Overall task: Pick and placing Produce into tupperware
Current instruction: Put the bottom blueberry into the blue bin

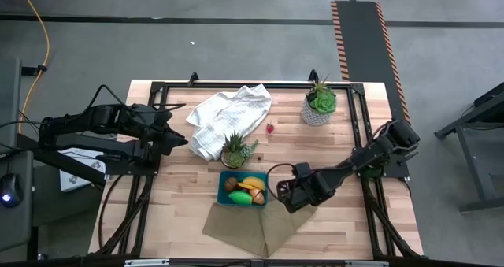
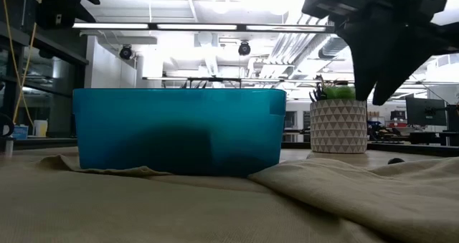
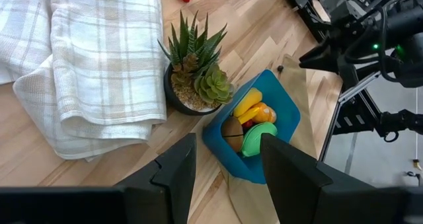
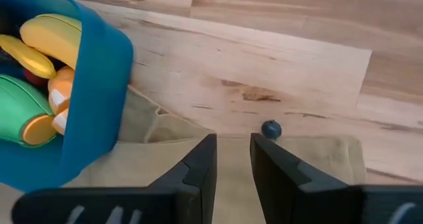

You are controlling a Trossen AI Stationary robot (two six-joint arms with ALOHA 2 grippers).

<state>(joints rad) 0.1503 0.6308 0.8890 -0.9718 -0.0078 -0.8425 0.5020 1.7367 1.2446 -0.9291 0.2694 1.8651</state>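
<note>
On tan cloth (image 1: pixel 252 228), teal tupperware (image 1: pixel 224 190), long axis left-right, banana (image 1: pixel 253 183) lying likewise

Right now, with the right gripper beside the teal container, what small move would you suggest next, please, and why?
Probably ease the right gripper forward and down over the dark berry: it lies loose on the wood outside the tupperware, just past the open fingers.

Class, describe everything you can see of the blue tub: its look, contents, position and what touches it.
The tub is a teal-blue, smooth plastic rectangle with rounded corners, open-topped and upright. It sits at the table's near middle, its near edge on a tan cloth that bunches against its wall. Inside lie a banana, a brown kiwi, a green pepper and orange pieces. A potted plant stands just behind it. Neither gripper touches it.
</note>
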